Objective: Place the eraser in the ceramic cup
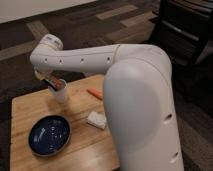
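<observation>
I have the end effector (50,80) directly over the ceramic cup (60,92) at the desk's (25,107) far left, clamped together well above the cup rim. For a clean release, I would centre the eraser over the opening, lower until it is inside the wall, then part the fingers, avoiding side contact that might tip the cup.
</observation>
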Robot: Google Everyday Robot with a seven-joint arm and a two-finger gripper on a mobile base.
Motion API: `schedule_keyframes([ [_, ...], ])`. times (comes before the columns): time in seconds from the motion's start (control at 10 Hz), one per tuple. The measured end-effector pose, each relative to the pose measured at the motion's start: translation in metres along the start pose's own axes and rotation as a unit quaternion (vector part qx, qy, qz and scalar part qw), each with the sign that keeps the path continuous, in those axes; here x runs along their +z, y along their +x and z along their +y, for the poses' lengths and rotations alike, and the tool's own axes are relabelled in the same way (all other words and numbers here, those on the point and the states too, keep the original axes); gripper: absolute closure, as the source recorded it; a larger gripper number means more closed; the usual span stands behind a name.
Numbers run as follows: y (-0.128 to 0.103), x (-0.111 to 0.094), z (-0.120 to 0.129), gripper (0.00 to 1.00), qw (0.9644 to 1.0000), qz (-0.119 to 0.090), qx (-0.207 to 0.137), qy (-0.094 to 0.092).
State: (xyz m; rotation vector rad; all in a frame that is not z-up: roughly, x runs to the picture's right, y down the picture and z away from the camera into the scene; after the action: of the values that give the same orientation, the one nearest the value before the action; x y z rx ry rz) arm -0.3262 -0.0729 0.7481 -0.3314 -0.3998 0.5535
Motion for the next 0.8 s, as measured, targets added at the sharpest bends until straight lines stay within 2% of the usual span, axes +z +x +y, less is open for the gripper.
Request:
schedule_keyframes([
  [0.8,-0.0027,0.0102,-0.0088,1.0,0.9994,-0.006,-0.02,-0.027],
])
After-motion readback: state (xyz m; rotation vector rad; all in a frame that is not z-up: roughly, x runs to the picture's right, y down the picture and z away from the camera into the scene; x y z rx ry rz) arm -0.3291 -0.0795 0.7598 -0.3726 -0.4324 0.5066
